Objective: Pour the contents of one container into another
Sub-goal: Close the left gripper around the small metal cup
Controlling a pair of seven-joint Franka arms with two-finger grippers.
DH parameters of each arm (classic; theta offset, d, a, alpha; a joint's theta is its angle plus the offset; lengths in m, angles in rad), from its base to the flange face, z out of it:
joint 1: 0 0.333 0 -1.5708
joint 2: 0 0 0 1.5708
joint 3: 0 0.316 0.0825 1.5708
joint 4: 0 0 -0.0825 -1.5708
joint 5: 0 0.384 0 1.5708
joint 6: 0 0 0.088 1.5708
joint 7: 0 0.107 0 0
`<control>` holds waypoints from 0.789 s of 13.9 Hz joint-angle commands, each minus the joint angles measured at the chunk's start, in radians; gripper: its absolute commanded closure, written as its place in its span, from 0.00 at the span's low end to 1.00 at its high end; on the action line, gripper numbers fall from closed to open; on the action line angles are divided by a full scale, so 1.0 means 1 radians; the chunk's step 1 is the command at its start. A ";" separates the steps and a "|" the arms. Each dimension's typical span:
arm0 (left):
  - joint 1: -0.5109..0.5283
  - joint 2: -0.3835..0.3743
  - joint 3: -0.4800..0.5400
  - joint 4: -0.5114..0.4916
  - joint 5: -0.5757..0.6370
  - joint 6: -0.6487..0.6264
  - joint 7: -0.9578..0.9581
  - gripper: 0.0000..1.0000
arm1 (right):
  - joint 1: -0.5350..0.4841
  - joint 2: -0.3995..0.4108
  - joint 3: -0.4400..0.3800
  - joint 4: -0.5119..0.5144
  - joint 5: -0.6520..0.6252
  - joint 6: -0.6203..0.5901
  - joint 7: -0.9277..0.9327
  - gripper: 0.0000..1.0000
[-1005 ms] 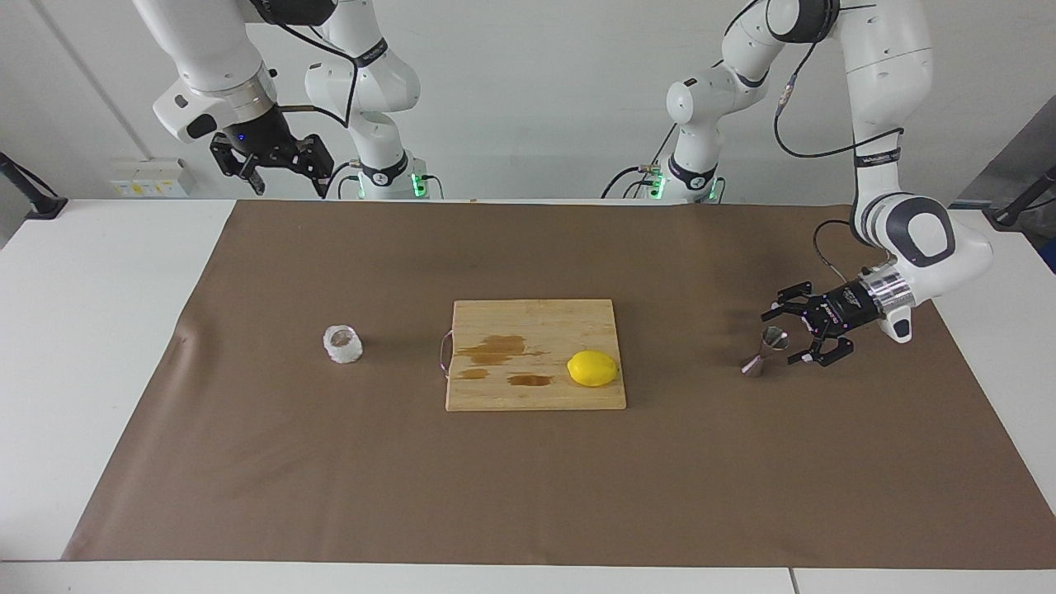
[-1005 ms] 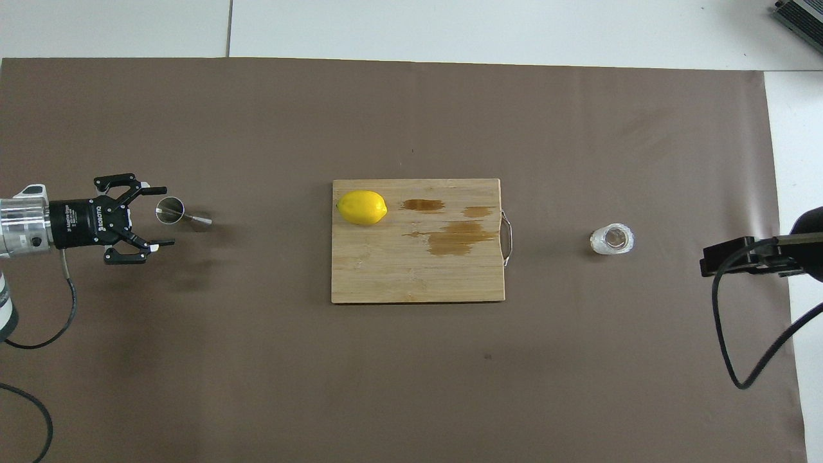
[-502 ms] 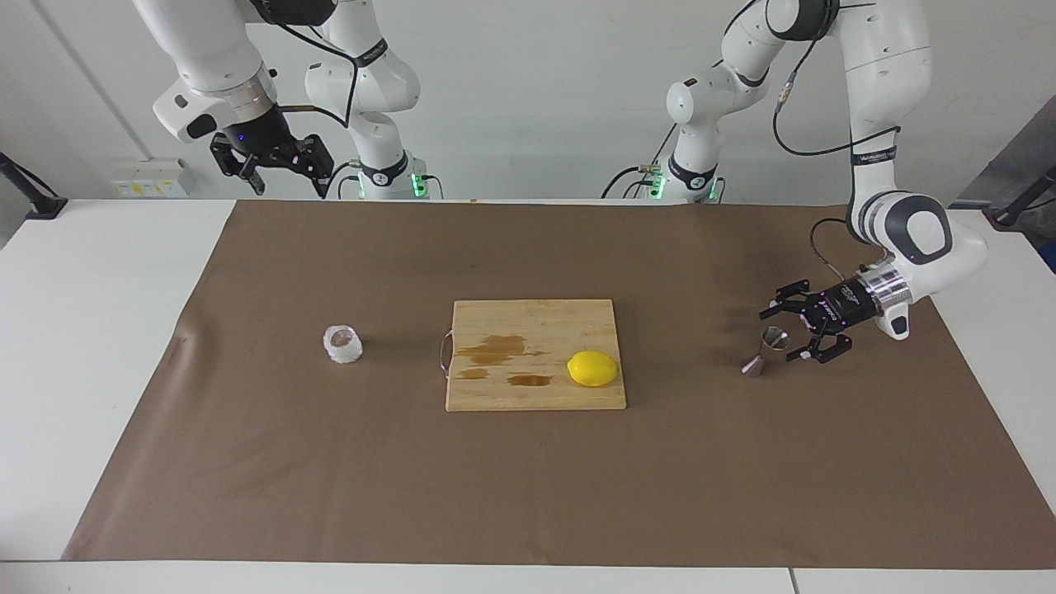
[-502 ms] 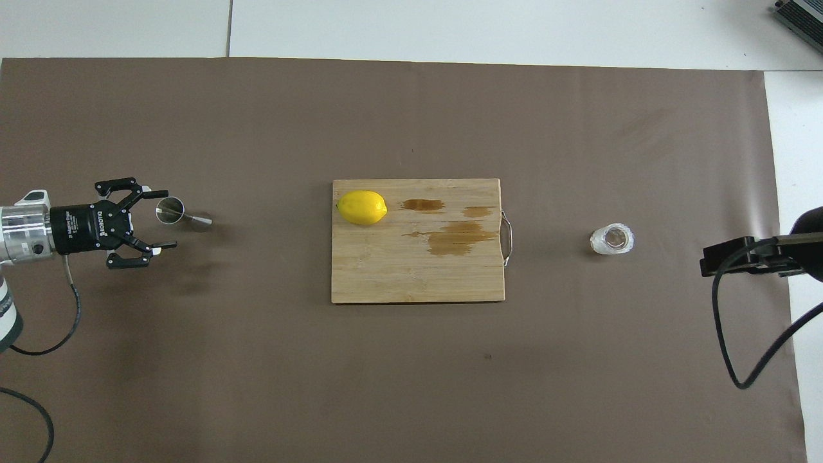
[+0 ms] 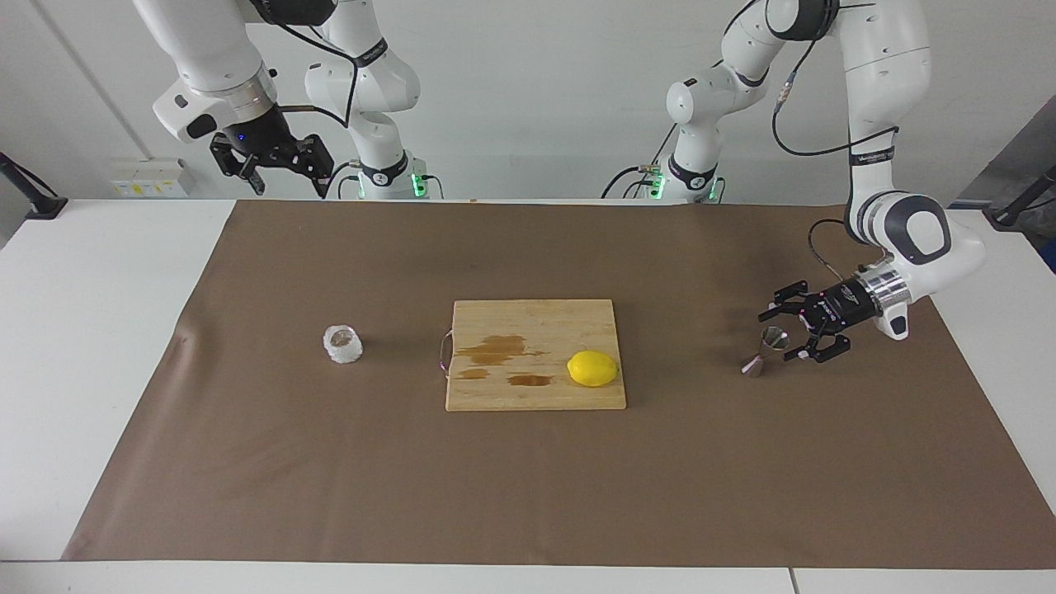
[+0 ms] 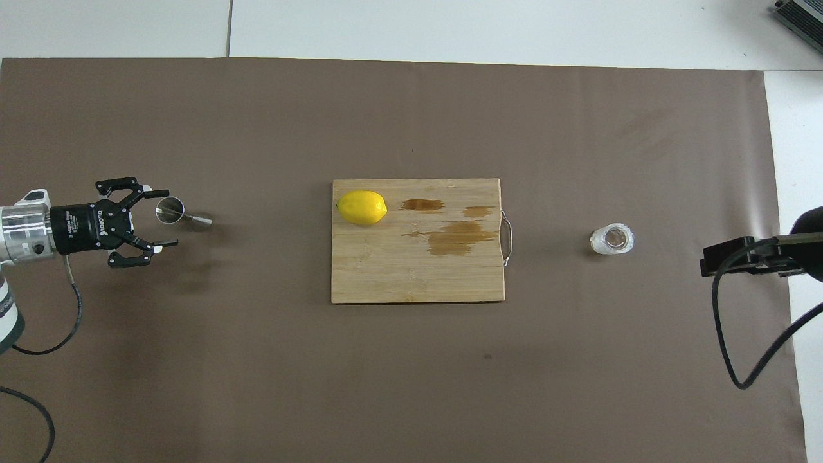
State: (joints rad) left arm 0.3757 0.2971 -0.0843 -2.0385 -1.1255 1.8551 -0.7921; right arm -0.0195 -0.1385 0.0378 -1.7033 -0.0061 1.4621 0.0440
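Note:
The steel hourglass jigger (image 5: 766, 351) (image 6: 171, 210) stands on the brown mat toward the left arm's end of the table. My left gripper (image 5: 780, 336) (image 6: 168, 218) reaches in low and sideways at its upper cone. It is open, with one fingertip on each side of the rim and a gap showing on both sides. The squat whitish cup (image 5: 342, 345) (image 6: 612, 239) stands alone toward the right arm's end. My right gripper (image 5: 286, 183) waits high over the mat's edge by its base, open and holding nothing.
A wooden cutting board (image 5: 536, 326) (image 6: 418, 273) with dark wet stains lies mid-table between the two containers. A yellow lemon (image 5: 592, 368) (image 6: 362, 207) rests on it at the corner toward the jigger. A metal handle sticks out of the board's cup-side edge.
The left gripper's fingers have drawn a little closer together around the jigger's top, and the hand has shifted slightly. The jigger, the cup and the right arm have not moved.

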 commanded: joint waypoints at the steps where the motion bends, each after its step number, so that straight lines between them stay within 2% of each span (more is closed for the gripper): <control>1: -0.007 -0.033 0.003 -0.043 -0.034 0.009 0.021 0.12 | -0.008 -0.026 0.000 -0.027 -0.011 0.006 -0.027 0.00; 8: -0.006 -0.035 0.005 -0.045 -0.034 0.009 0.019 0.25 | -0.008 -0.026 0.000 -0.027 -0.009 0.006 -0.027 0.00; 10: -0.006 -0.035 0.005 -0.043 -0.034 0.009 0.019 0.44 | -0.008 -0.026 0.000 -0.027 -0.009 0.006 -0.027 0.00; 11: -0.006 -0.035 0.005 -0.043 -0.034 0.009 0.017 0.62 | -0.008 -0.026 0.000 -0.027 -0.011 0.006 -0.027 0.00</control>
State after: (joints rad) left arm 0.3743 0.2945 -0.0864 -2.0452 -1.1370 1.8555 -0.7888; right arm -0.0195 -0.1385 0.0378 -1.7033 -0.0061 1.4621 0.0440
